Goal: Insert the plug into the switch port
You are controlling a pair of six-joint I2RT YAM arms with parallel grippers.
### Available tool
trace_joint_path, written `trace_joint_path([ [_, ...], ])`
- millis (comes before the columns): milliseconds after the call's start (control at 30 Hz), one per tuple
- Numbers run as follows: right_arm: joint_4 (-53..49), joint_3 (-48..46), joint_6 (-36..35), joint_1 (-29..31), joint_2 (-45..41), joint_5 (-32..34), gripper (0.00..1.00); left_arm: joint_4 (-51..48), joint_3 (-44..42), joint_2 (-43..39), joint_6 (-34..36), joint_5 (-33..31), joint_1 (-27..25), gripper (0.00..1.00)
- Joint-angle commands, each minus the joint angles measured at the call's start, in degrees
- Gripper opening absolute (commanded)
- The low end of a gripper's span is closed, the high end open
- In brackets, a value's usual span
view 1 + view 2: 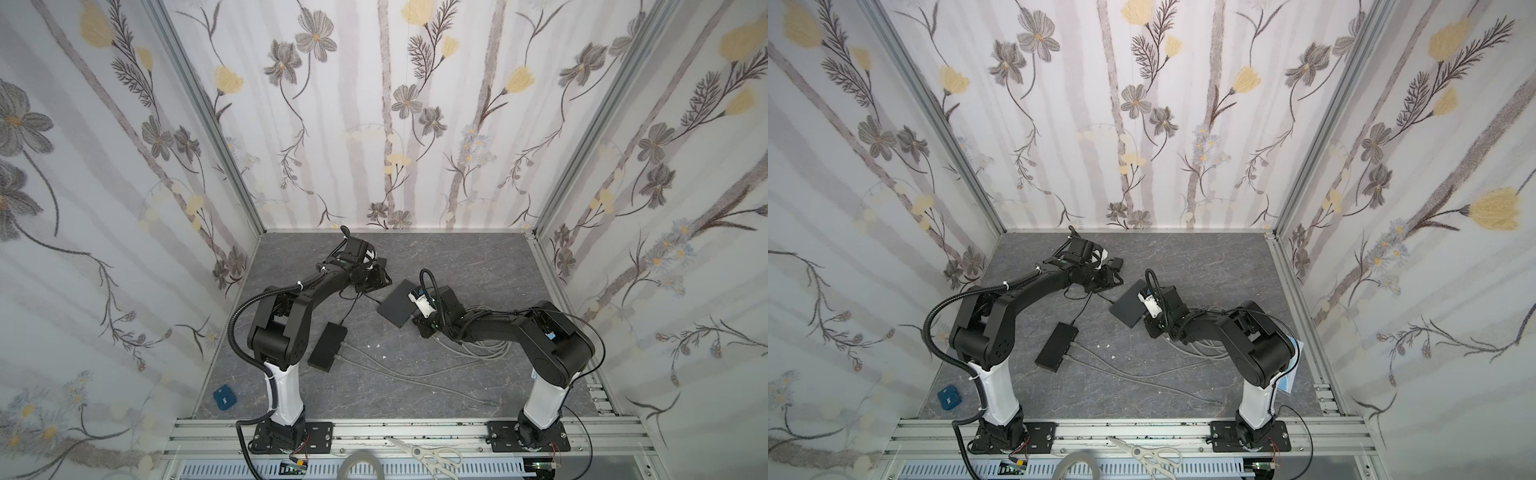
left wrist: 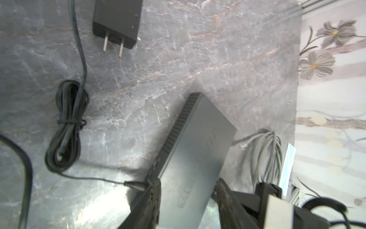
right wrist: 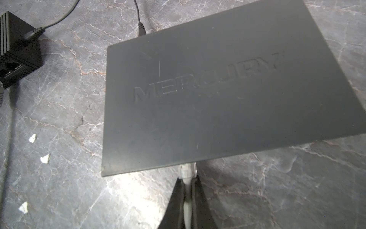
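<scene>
In my right wrist view the clear plug [image 3: 187, 170] sits at the lower middle of the frame, its front end under the near edge of the dark switch [image 3: 217, 89] lying flat on the worktop [image 3: 59, 178]. My right end effector [image 3: 187, 179] closely flanks the grey cable [image 3: 187, 206] just behind the plug, and I cannot tell whether it pinches it or sits loose. My left end effector [image 2: 188, 183] is released, fingers spread at the bottom of its wrist view.
</scene>
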Motion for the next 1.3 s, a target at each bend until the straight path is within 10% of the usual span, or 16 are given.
trace_joint_path([
  [0, 1.52, -0.18, 0.51, 0.13, -0.58, 0.86, 0.16, 8.52, -5.82, -6.57, -3.71, -0.31, -0.10, 0.47],
  [433, 2.14, -7.59, -2.46, 0.10, -12.49, 1.41, 0.38, 17.67, -33.38, -38.83, -8.73, -5.36, -0.13, 0.55],
  [567, 2.27, -10.68, -0.06, -0.85, -19.35, 5.10, 0.43, 18.95, -43.17, -53.45, -9.78, -12.61, -0.19, 0.89],
  [900, 0.58, -15.81, 31.21, -17.88, -29.55, 1.47, 0.57, 5.50, -52.08, -76.74, -10.76, -21.60, -0.06, 1.00],
  [1067, -10.87, -13.00, 41.19, -19.29, -30.48, 12.57, 0.64, 8.43, -54.99, -76.60, -13.80, -21.58, -0.01, 1.00],
  [1267, -12.99, -14.53, 53.37, -23.68, -25.34, 5.77, 0.69, 10.82, -54.76, -70.21, -17.38, -18.98, 0.02, 1.00],
])
